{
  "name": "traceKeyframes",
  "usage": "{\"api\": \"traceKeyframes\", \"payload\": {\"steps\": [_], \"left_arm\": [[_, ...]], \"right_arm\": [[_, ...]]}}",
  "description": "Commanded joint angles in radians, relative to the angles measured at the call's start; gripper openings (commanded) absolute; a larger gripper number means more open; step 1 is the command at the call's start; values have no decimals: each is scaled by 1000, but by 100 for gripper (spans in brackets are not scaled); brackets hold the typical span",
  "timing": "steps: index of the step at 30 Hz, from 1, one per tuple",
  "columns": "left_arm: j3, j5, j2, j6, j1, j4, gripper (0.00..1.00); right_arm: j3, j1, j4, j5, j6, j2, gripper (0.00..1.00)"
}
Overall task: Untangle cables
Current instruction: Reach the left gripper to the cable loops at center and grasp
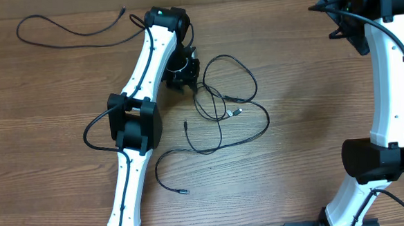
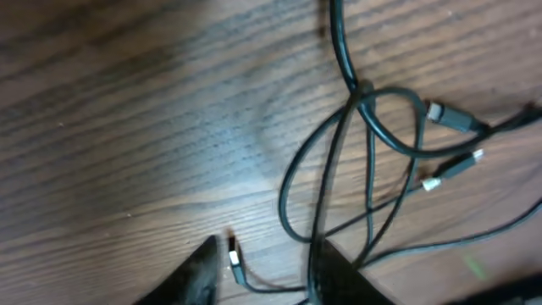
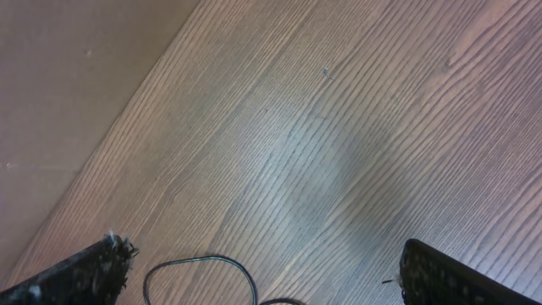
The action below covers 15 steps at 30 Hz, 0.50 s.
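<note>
1. The cables [image 1: 227,98] lay in a loose tangle of crossing loops on the wooden table [image 1: 313,121], just right of the left gripper [image 1: 181,76]. Two silvery plug ends [image 2: 436,112] sat close together near the tangle's middle.
2. One strand curled out of the tangle on the near side of the left gripper, toward the arm bases, and ended in a small plug [image 1: 185,192].
3. A separate cable [image 1: 80,33] lay in an open curve well to the left of the left gripper, apart from the tangle.
4. The left gripper sat low at the tangle's edge. In the wrist view its fingers [image 2: 199,275] stood partly apart, with a plug end [image 2: 234,257] and a thin strand lying in the gap. They were not pinching any strand.
5. The right gripper [image 3: 264,273] hung far to the right of the left gripper, well apart from the tangle. Its jaws were spread wide over the wood.
</note>
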Motion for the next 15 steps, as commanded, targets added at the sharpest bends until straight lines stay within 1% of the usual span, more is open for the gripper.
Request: {"api": "traceKeyframes", "payload": {"steps": [1,2,3,4,10,15], "left_arm": [[-6,39,16,1,-3,-3,27],[-6,55,16,1,-3,-3,23],[-6,73,16,1,-3,-3,11],[-6,92,16,1,-3,-3,4],[-5,187,-29,2,25,-3,4],[-5,232,-132,-3,66,-3,4]], "right_arm": [[10,-2,3,17,-4,0,100],[10,-2,3,17,-4,0,100],[10,-2,3,17,-4,0,100],[10,-2,3,17,-4,0,100],[10,-2,3,17,-4,0,100],[10,-2,3,17,-4,0,100]]}}
